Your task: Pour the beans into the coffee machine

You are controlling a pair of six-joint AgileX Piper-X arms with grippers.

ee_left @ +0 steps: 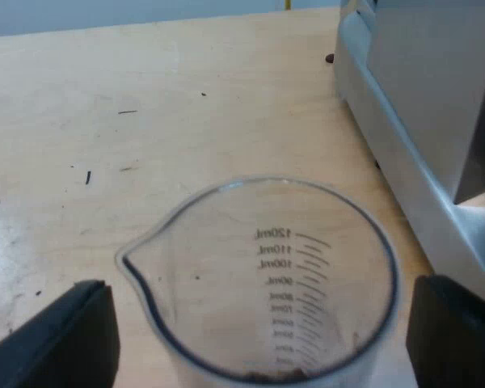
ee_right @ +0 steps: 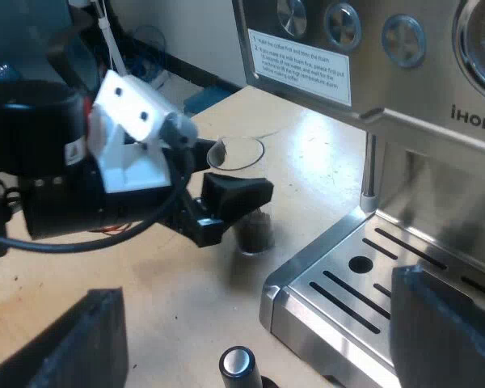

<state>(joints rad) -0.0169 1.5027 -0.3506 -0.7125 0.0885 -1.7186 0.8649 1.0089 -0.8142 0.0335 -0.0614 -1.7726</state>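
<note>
Beans (ee_left: 279, 374) lie as a thin dark layer in the bottom of the measuring glass (ee_left: 259, 283), which stands upright on the table (ee_left: 105, 97) just beside the espresso machine (ee_left: 420, 97). The left gripper (ee_left: 263, 299) is spread wide, one finger on each side of the glass; I cannot tell if they touch it. The right gripper (ee_right: 259, 291) hangs wide and empty by the machine's drip tray (ee_right: 364, 283).

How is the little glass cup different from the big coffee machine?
The measuring glass is clear, with ml marks and dark beans inside; the espresso machine is shiny metal with dials and a label. The measuring glass is much smaller than the espresso machine. Both stand on the wooden table.
</note>
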